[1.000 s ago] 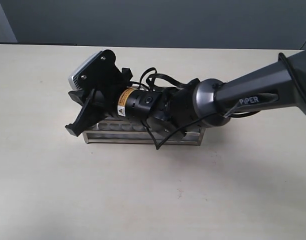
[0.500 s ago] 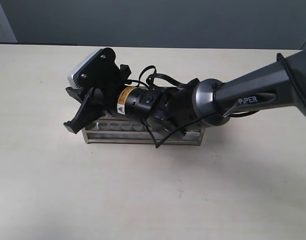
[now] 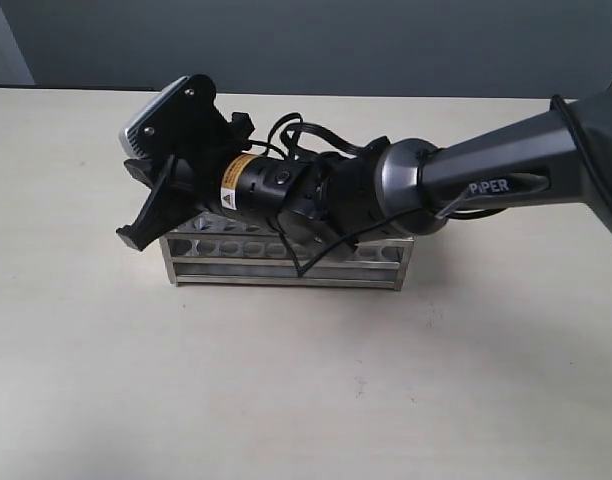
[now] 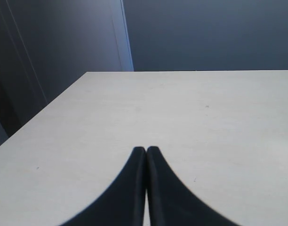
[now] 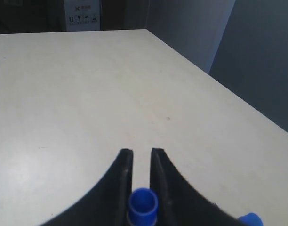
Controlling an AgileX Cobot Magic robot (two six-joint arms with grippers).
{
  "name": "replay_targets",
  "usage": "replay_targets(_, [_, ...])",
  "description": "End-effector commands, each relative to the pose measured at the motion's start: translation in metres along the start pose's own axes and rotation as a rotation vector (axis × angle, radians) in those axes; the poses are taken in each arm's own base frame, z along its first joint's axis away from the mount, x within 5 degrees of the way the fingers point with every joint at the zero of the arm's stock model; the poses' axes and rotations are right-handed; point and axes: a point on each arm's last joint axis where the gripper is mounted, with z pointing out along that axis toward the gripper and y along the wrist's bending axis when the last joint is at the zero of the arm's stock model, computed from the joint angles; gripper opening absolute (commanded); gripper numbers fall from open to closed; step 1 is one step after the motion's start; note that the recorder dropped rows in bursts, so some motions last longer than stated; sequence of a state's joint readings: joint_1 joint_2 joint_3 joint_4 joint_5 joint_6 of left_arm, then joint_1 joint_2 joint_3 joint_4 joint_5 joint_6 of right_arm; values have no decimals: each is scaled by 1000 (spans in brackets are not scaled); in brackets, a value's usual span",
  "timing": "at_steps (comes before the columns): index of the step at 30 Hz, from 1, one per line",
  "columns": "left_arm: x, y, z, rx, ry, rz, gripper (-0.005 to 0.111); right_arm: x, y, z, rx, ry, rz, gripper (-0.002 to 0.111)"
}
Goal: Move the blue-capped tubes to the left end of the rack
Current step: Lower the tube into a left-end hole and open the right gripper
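Note:
My right gripper [image 5: 141,153] is shut on a blue-capped tube [image 5: 143,205], whose cap sits between the two black fingers. A second blue cap [image 5: 250,219] peeks in at the edge of the right wrist view. In the exterior view the right arm reaches across, with the right gripper [image 3: 134,237] above and just past the left end of the steel rack [image 3: 286,272]. The arm hides the tubes there. My left gripper [image 4: 146,149] is shut and empty over bare table.
The rack stands in the middle of a pale table [image 3: 306,400]. The right arm and its cables [image 3: 316,250] lie over most of the rack's top. A dark wall [image 3: 386,40] runs behind the table's far edge.
The right gripper has moved a little left and upward, and was already just past the rack's left end. The left gripper's earlier state is not shown.

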State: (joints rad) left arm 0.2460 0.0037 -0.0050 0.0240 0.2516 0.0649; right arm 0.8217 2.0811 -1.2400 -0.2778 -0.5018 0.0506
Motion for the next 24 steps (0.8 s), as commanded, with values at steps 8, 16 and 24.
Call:
replay_targets(8, [0,0,0,-2,-10,-3,0,18,-2,7,15,76,35,0])
replay_targets(16, [0,0,0,-2,-10,-3,0,31,0,11,9,108,43,0])
replay_targets(24, [0,0,0,-2,-10,-3,0,26,-1,11,14,70,67,0])
